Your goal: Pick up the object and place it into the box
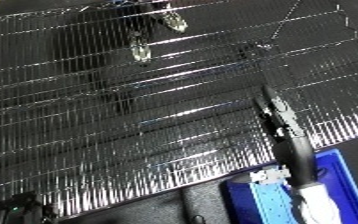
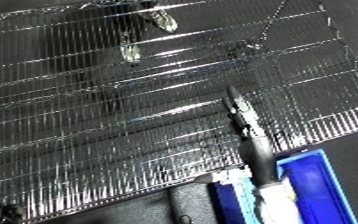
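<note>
The right robot hand is seen right of centre, its fingers stretched straight over the wire rack, nothing held. The blue bin lies at the lower right. The object cannot be made out.

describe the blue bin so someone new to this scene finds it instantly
Start from the big wire-grid shelf filling most of the view. Go to its lower right edge, below the outstretched right hand. The blue bin sits there, the only bright-coloured thing against dark metal and black floor.
</note>
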You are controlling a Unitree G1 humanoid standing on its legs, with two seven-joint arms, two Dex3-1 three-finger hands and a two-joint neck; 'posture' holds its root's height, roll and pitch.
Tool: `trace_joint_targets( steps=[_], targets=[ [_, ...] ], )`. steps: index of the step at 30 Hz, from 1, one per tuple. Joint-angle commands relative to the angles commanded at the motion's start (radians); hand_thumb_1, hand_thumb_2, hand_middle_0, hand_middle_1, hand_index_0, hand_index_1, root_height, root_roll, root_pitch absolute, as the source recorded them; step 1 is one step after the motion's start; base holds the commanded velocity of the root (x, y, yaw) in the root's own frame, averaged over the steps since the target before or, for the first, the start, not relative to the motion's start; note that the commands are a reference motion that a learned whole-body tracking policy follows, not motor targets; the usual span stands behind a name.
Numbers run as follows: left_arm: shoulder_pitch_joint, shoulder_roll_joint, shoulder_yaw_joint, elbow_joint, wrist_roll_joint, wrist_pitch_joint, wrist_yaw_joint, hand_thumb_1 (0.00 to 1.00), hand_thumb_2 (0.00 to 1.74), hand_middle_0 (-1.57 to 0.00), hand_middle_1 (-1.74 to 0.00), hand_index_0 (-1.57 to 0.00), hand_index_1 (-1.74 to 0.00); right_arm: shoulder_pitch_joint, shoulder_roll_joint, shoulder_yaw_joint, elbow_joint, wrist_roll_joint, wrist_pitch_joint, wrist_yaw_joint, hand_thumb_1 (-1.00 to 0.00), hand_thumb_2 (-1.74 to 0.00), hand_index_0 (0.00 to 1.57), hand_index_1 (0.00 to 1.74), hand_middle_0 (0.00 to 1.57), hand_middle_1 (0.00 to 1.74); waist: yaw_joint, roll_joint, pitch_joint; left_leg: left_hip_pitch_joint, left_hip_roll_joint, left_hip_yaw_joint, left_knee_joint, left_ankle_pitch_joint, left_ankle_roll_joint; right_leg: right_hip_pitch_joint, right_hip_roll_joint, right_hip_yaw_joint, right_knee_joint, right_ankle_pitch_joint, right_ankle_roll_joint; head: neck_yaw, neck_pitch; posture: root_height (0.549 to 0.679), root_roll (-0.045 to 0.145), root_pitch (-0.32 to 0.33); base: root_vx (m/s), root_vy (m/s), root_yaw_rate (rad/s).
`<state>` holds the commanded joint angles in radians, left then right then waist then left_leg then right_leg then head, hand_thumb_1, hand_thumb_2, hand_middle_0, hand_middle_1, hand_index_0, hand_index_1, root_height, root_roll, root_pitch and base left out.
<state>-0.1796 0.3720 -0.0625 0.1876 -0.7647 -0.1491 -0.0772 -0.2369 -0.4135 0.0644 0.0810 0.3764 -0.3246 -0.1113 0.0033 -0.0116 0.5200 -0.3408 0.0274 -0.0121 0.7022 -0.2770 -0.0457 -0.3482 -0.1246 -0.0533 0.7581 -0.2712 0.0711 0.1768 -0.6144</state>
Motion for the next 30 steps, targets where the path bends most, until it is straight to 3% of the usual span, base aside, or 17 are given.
trace_joint_targets(
  steps=[10, 16, 30],
  targets=[
    [0.031, 0.014, -0.002, -0.026, -0.002, 0.007, 0.002, 1.0, 1.74, -1.57, -1.74, -1.57, -1.74, 0.026, -0.008, 0.017, 0.004, 0.013, -0.011, -0.006, 0.0, 0.0, 0.0, 0.0, 0.0, 0.0, 0.006, -0.003, 0.0, -0.006, 0.004, -0.005, 0.018, -0.006, 0.0049, -0.009, -0.003, -0.005, 0.026, -0.01, 0.0021, -0.024, -0.002, 0.64, 0.046, -0.072, 0.033, -0.012, 0.009],
    [0.038, 0.014, 0.002, -0.023, 0.0, 0.0, -0.007, 1.0, 1.74, -1.57, -1.74, -1.57, -1.74, 0.032, -0.008, 0.025, 0.016, 0.011, -0.02, -0.01, 0.0, 0.0, 0.0, 0.0, 0.0, 0.0, 0.008, -0.002, 0.0, -0.009, 0.004, -0.006, 0.022, -0.009, 0.0036, -0.01, -0.0058, -0.007, 0.031, -0.015, 0.001, -0.019, -0.017, 0.64, 0.048, -0.071, 0.009, -0.002, 0.008],
    [0.031, 0.017, -0.004, -0.017, 0.01, 0.008, -0.015, 1.0, 1.74, -1.57, -1.74, -1.57, -1.74, 0.037, -0.011, 0.053, 0.099, -0.025, 0.032, -0.03, 0.0, 0.0, 0.0, 0.0, 0.0, 0.0, 0.009, 0.008, 0.0, -0.033, 0.004, -0.003, 0.032, -0.011, 0.0017, -0.043, -0.0153, -0.005, 0.043, -0.01, 0.0068, -0.012, -0.065, 0.637, 0.048, -0.059, -0.002, 0.001, 0.01]
  ],
)
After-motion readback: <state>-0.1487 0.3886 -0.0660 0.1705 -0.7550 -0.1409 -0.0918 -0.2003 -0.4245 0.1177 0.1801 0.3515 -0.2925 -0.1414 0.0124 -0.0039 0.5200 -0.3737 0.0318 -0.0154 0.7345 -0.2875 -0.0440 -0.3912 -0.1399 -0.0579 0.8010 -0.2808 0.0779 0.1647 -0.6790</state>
